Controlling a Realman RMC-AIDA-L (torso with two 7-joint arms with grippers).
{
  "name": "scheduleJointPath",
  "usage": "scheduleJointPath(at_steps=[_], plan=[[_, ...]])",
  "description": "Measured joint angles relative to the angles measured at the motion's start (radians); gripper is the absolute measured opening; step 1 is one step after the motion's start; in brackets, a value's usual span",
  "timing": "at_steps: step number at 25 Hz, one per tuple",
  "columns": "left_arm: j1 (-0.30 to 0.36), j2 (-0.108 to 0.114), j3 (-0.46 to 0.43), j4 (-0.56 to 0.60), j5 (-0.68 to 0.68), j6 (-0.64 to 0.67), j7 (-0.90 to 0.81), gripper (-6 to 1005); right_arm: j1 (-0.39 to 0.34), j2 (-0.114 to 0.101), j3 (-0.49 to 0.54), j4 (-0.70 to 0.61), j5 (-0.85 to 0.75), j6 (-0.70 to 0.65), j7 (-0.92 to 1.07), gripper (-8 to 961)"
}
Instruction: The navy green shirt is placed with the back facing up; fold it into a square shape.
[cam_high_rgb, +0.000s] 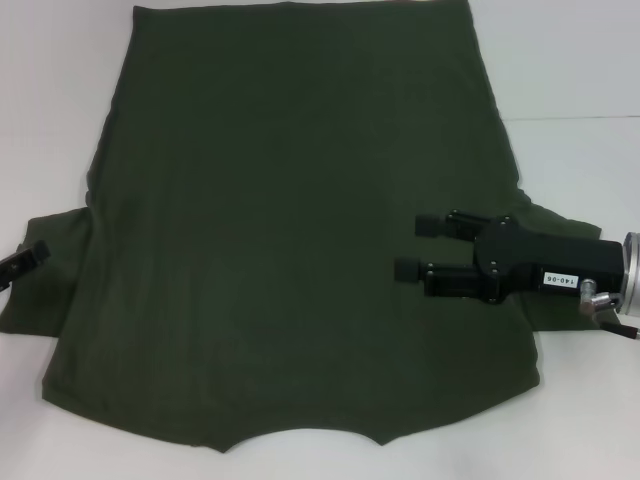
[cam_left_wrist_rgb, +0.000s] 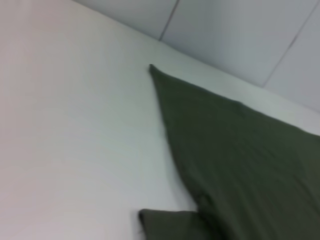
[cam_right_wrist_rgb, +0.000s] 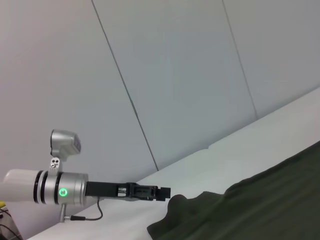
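The navy green shirt (cam_high_rgb: 290, 230) lies spread flat on the white table (cam_high_rgb: 580, 80), plain side up, its collar notch at the near edge. My right gripper (cam_high_rgb: 410, 247) hovers open over the shirt's right side beside the right sleeve, fingers pointing inward with only cloth under them. My left gripper (cam_high_rgb: 25, 262) shows just at the left edge, by the left sleeve (cam_high_rgb: 40, 300). In the right wrist view the left gripper (cam_right_wrist_rgb: 162, 192) reaches to the sleeve's raised edge (cam_right_wrist_rgb: 180, 212). The left wrist view shows the shirt (cam_left_wrist_rgb: 240, 165) and a sleeve corner (cam_left_wrist_rgb: 170, 222).
Bare white tabletop (cam_left_wrist_rgb: 75, 125) borders the shirt on both sides. Grey wall panels (cam_right_wrist_rgb: 190, 75) stand behind the table's far edge.
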Motion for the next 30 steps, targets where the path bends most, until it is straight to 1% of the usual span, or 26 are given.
scheduleJointPath(at_steps=[5,11,19,30], plan=[[-0.004,0.000,0.008,-0.020,0.011,-0.041,0.019,888,0.000,0.000,-0.001,0.002,0.003,0.000,0.000,914],[-0.007,0.000,0.026,-0.043,0.012,-0.059,0.044,889,0.000,0.000,0.002,0.005,0.003,0.001,0.003,914],[-0.007,-0.006,0.059,-0.045,0.012,-0.070,0.045,889,0.001,0.000,0.002,0.005,0.003,0.002,0.003,914],[-0.011,-0.006,0.058,-0.018,0.012,-0.074,0.047,888,0.002,0.000,0.005,0.004,0.003,0.002,0.001,914]])
